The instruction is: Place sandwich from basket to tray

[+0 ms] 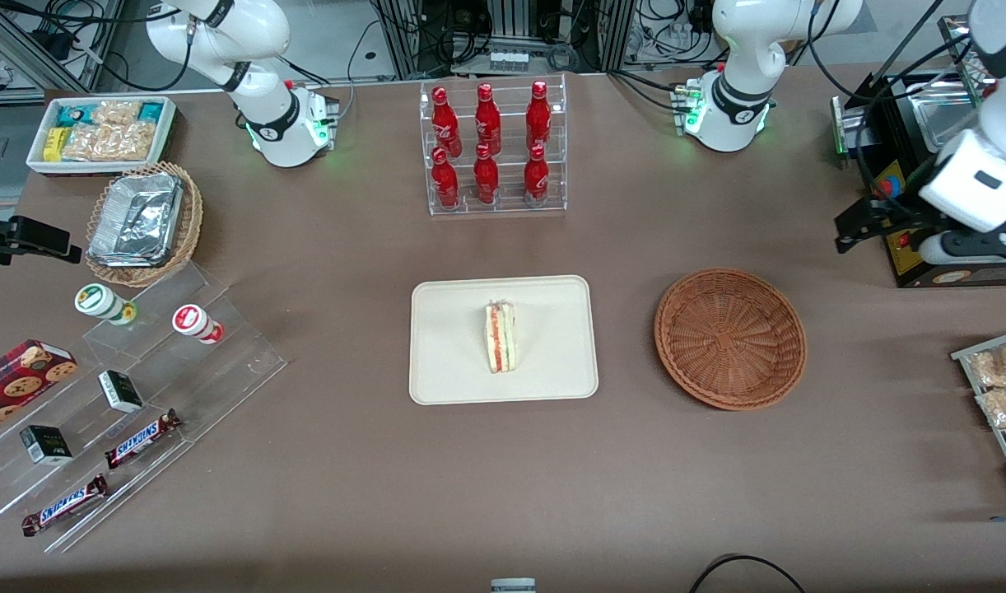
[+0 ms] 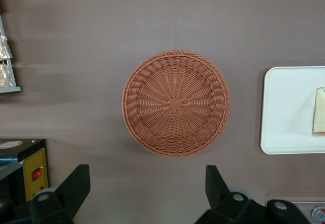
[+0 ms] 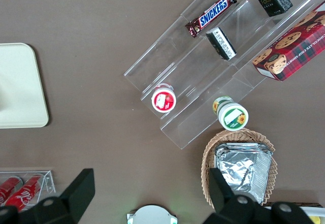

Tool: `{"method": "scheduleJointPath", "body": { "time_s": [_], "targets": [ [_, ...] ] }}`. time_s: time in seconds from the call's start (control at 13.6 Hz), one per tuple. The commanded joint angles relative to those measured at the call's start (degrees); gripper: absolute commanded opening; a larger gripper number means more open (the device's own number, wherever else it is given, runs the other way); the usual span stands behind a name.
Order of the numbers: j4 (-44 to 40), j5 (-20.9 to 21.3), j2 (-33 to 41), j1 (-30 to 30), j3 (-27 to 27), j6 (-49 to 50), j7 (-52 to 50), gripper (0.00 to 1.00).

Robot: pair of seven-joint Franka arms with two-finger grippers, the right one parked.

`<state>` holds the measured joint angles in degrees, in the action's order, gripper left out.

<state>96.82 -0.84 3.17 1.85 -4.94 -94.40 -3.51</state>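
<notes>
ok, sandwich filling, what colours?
Red-orange and green layers in the sandwich, clearest in the front view. The claw is open.

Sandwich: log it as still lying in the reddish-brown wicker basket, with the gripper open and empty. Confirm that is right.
Not right. The front view shows the sandwich on the cream tray; the basket holds nothing. The rest stands: in the left wrist view the gripper is open and empty, above the table beside the basket.

Six red bottles (image 1: 491, 148) in clear rack; Snickers bars (image 1: 143, 437) on acrylic steps; foil containers (image 1: 137, 219) in tan basket.
</notes>
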Motion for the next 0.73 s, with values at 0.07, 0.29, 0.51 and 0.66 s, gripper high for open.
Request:
{"method": "scheduleJointPath", "body": {
  "time_s": [0.07, 0.29, 0.51, 0.66],
  "targets": [
    [-4.17, 0.75, -3.42, -0.7, -0.86, 0.97, 1.14, 1.0],
    [-7.78, 3.66, -5.37, -4.13, 0.98, 2.11, 0.43, 1.0],
    [-8.32, 2.95, -5.54, -8.52, 5.81, 2.38, 0.09, 1.0],
    [-8.58, 1.2, -5.63, -8.18, 5.82, 2.29, -0.36, 1.0]
  ]
}}
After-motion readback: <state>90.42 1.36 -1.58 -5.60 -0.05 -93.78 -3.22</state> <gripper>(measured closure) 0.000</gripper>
